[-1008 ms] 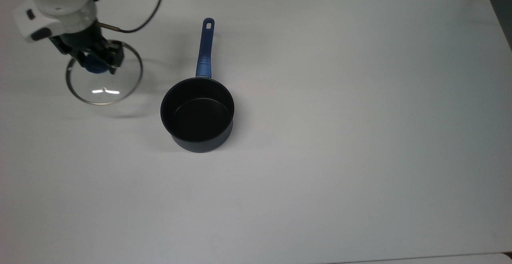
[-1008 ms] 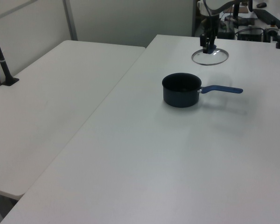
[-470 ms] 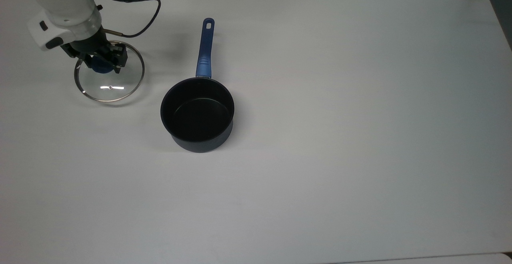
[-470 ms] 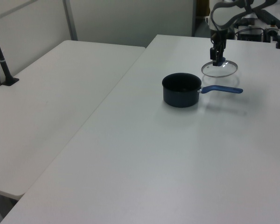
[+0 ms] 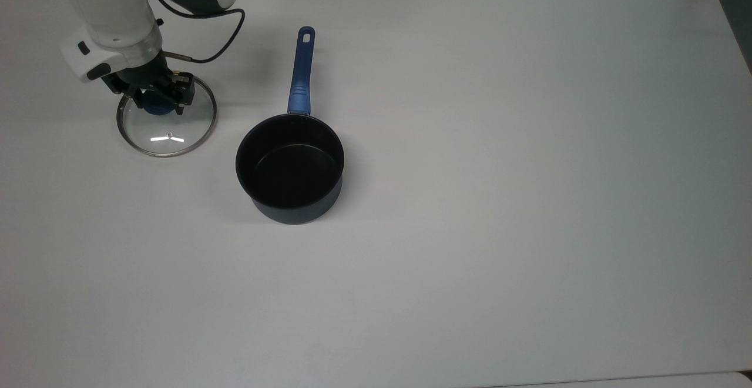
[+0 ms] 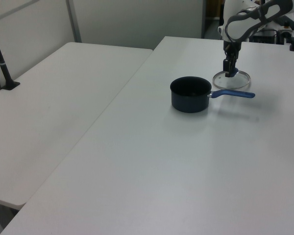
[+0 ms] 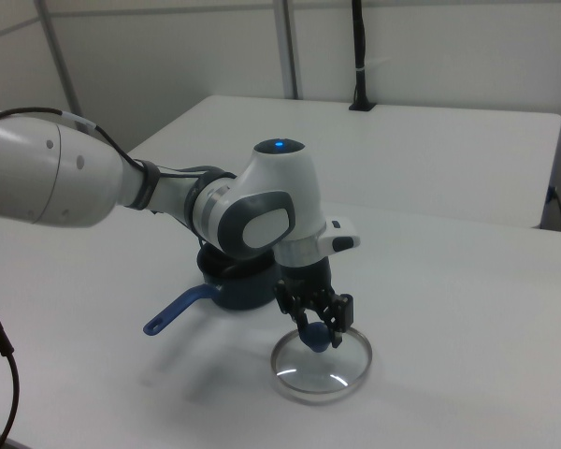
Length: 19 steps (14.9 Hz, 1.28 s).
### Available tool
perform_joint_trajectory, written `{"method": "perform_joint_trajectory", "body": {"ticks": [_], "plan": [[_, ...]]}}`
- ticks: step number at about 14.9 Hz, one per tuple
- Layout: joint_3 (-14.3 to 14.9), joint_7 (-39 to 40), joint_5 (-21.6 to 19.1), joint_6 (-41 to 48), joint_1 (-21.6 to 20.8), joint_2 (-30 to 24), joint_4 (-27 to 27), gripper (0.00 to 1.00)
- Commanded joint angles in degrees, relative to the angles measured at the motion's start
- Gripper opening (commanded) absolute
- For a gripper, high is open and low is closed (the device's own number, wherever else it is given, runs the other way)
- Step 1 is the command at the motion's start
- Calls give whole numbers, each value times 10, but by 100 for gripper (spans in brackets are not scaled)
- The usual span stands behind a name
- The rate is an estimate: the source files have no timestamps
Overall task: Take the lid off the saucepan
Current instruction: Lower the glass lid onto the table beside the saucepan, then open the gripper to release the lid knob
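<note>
Directly under the gripper [image 5: 157, 101] lies the lid [image 5: 167, 119], flat on the white table [image 5: 499, 170], its blue knob clamped between the fingers. Well to the top view's right stands the open pan [image 5: 289, 167], apart from the lid.

Robot arm [image 7: 168, 192], upper left of the right view: glossy white rounded shell segments joined by dark grey collars, with a small blue indicator light on the topmost joint cap. The hand [image 7: 315, 313] is a black assembly beneath a white wrist flange bearing dark oval insets. A thin black cable [image 5: 220, 35] loops from the arm to a metal connector at the wrist.
</note>
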<state>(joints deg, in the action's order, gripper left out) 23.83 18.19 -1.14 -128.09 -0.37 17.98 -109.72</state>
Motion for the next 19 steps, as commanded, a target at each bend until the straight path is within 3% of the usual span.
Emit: {"method": "perform_joint_trajectory", "body": {"ticks": [1, 19], "plan": [[2, 17, 10, -9, -5, -30, -28, 38], [5, 48, 11, -8, 10, -3, -32, 42]]}}
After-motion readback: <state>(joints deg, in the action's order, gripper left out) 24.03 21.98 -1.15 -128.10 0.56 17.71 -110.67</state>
